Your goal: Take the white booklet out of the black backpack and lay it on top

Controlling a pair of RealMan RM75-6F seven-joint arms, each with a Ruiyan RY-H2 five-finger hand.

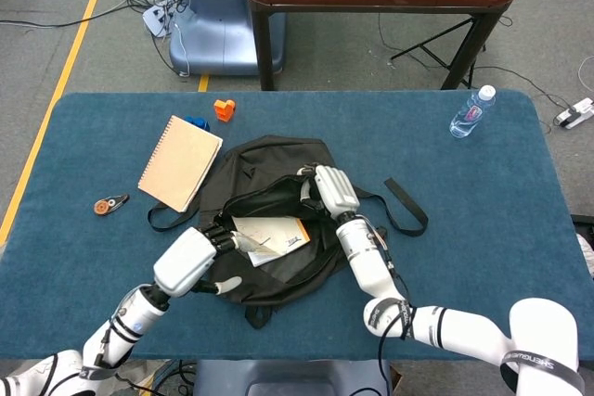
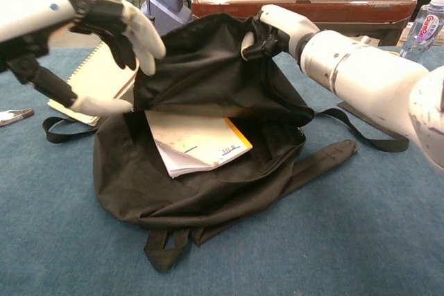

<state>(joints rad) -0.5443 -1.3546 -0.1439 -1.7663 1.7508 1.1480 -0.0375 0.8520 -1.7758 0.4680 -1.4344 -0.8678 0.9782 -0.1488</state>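
The black backpack (image 1: 271, 271) (image 2: 208, 195) lies in the middle of the blue table with its mouth wide apart. My right hand (image 1: 331, 191) (image 2: 276, 29) grips the upper flap and holds it raised. Inside lies the white booklet (image 1: 270, 237) (image 2: 198, 143), flat, with an orange edge showing at its right side. My left hand (image 1: 190, 261) (image 2: 114, 29) hovers at the left edge of the opening, fingers spread, thumb low, holding nothing. It is close to the flap's left edge and does not touch the booklet.
A tan spiral notebook (image 1: 181, 162) (image 2: 97, 81) lies left of the backpack, an orange block (image 1: 224, 109) (image 2: 160, 48) behind it. A small tool (image 1: 109, 203) sits at far left. A water bottle (image 1: 472, 111) (image 2: 422, 32) stands far right. Backpack straps (image 1: 406, 206) trail to the right.
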